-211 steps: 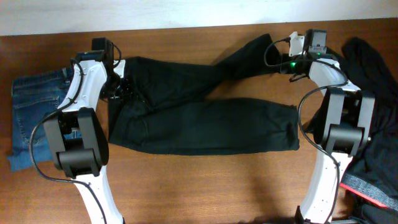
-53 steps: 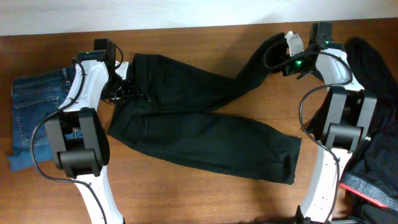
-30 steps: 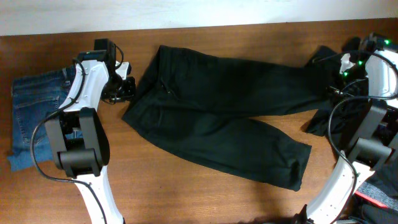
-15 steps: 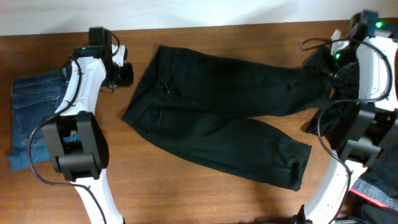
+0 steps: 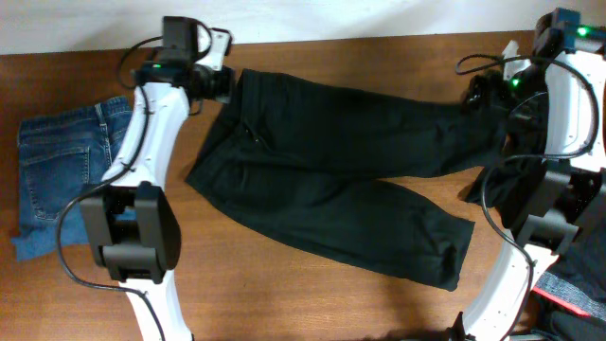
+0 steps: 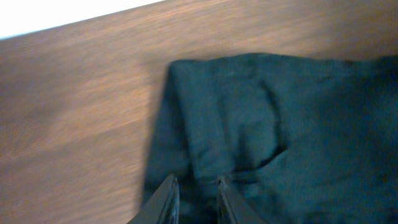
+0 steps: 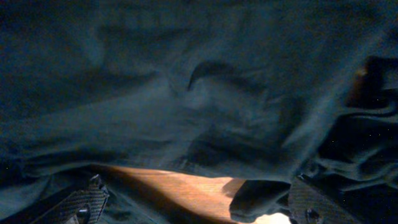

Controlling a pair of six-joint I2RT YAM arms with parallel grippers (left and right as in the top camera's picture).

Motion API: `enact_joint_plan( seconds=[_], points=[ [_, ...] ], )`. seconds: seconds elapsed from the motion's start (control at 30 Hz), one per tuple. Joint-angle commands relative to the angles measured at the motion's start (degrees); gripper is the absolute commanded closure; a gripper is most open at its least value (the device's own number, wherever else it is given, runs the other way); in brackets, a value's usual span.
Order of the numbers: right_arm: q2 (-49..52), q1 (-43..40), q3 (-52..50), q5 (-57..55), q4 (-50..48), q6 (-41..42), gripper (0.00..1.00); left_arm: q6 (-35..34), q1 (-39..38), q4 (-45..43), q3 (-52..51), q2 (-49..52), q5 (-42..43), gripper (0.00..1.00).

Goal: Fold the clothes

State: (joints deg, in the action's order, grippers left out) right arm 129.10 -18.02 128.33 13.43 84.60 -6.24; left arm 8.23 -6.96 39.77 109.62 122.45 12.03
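Note:
The clothes are a long pair of black trousers (image 5: 331, 152) lying flat across the table, waist at the upper left, one leg reaching the upper right and the other the lower right. My left gripper (image 5: 225, 83) hovers at the waistband's top left corner. In the left wrist view its fingers (image 6: 168, 199) stand a narrow gap apart above the waist fabric (image 6: 280, 124), holding nothing. My right gripper (image 5: 476, 95) is over the end of the upper leg. In the right wrist view it (image 7: 199, 208) is wide open, with black cloth (image 7: 186, 93) ahead and bare wood between the fingers.
Folded blue denim jeans (image 5: 57, 180) lie at the table's left edge. A heap of dark garments (image 5: 578, 270) sits at the right edge beside the right arm's base. The table (image 5: 284, 294) shows brown wood along the front.
The left arm has swung up and right to the waistband corner, its fingers narrowing. The right gripper has opened wide and let go of the trouser leg. The trousers have shifted, the lower leg now slanting down to the right.

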Motion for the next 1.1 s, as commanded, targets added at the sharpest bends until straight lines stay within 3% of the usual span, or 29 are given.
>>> enact_joint_plan(
  seconds=[0.0,0.23,0.67,0.93,1.07],
  points=[
    [-0.9,0.5,-2.4,-0.6,-0.5,1.9,0.02,2.4,-1.6,-1.7,0.6,0.8,1.1,0.80],
    [-0.9,0.4,-4.8,-1.7,-0.2,2.7,0.16,4.0,-4.2,-4.8,0.6,6.9,1.1,0.83],
    [-0.9,0.7,-4.8,-1.6,1.1,2.7,0.15,5.6,-3.7,-6.7,0.6,14.3,0.2,0.83],
    [-0.9,2.2,-4.8,-1.7,1.5,2.7,0.15,5.6,-3.3,-3.5,0.5,18.3,0.0,0.83],
    [-0.9,2.8,-4.8,-1.7,1.6,2.6,0.15,2.2,-1.5,-1.8,0.5,18.8,-5.7,0.83]
  ],
)
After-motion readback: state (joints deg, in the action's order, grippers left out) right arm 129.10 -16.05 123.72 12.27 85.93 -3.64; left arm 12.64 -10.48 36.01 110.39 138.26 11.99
